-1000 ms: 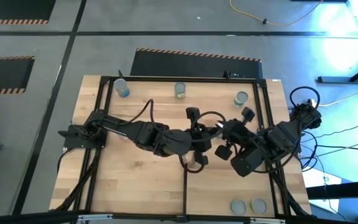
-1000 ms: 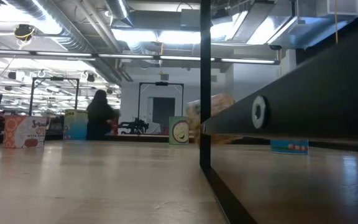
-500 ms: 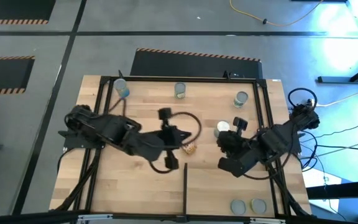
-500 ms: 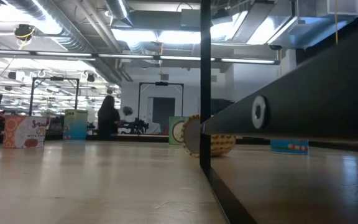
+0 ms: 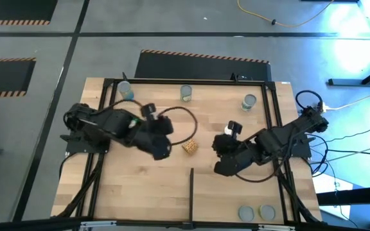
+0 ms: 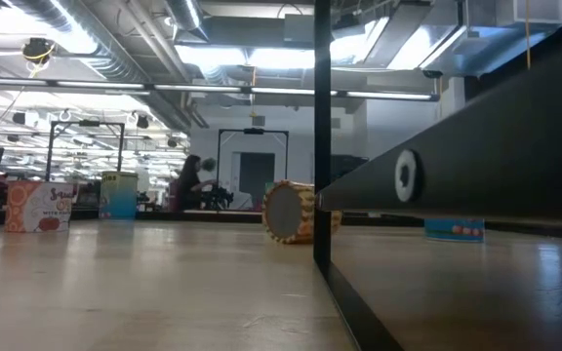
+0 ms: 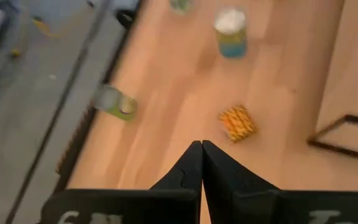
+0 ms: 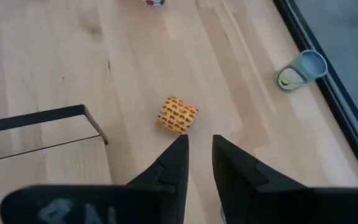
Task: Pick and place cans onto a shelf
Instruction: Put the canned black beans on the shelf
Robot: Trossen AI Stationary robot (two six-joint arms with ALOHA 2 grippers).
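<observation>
Cans stand scattered on the bench (image 5: 146, 186): three (image 5: 185, 94) along the far edge, two (image 5: 245, 212) at the near right edge, and one yellow patterned can (image 5: 189, 147) lying on its side mid-bench, just beyond the thin black divider bar (image 5: 191, 192). Left end effector (image 7: 201, 152) hangs left of that fallen can, fingers pressed together and empty. Right end effector (image 8: 199, 152) sits to its right, fingers slightly apart, holding nothing.

Bright overhead lighting, blurred left-wrist view.
</observation>
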